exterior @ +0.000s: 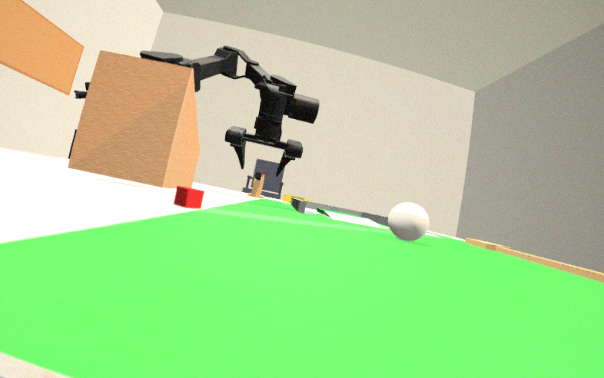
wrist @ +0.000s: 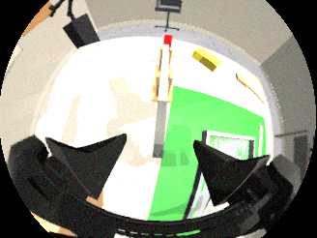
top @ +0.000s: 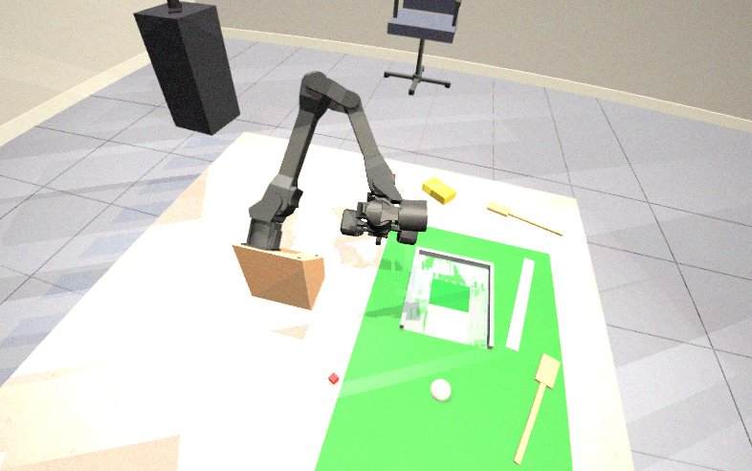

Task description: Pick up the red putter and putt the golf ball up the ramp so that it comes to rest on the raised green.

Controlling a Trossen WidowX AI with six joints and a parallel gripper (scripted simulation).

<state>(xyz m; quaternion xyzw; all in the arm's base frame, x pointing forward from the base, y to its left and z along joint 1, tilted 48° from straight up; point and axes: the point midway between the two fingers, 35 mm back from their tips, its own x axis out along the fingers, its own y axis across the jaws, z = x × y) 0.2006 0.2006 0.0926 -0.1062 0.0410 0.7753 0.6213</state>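
Red putter point(exterior: 260, 176) point(wrist: 167, 41), one: lying along a wooden stand point(exterior: 257, 187) point(wrist: 156, 87) in the upper middle of the wrist view, its red part at the far end and its dark end pointing down the frame. Largely covered by the arm in the top view. Not picked up.

End effector point(top: 379, 232) point(exterior: 260, 171) point(wrist: 160, 140), one: spread about as wide as it goes, nothing held. In the exterior view it hangs fingers down, apart from the counter point(top: 166, 333) point(exterior: 26, 196) point(wrist: 97, 97); in the wrist view the putter's dark end shows between the fingers.

Golf ball point(top: 440, 390) point(exterior: 408, 221), one, white: on the green mat point(top: 388, 421) point(exterior: 267, 290) point(wrist: 181, 116), lower middle of the top view, below the ramp point(top: 446, 325) and well apart from the end effector. Not on the raised green point(top: 449, 295), which shows within the bordered enclosure right of centre.

Progress: reaching stage, by judgement; the arm appears lined up over the putter. Completed: neither the pick-up nor the putt. Outstanding: lowering, closing on the putter, lifting it, carrying it behind the ball, the stroke up the ramp, and the ball's coming to rest.
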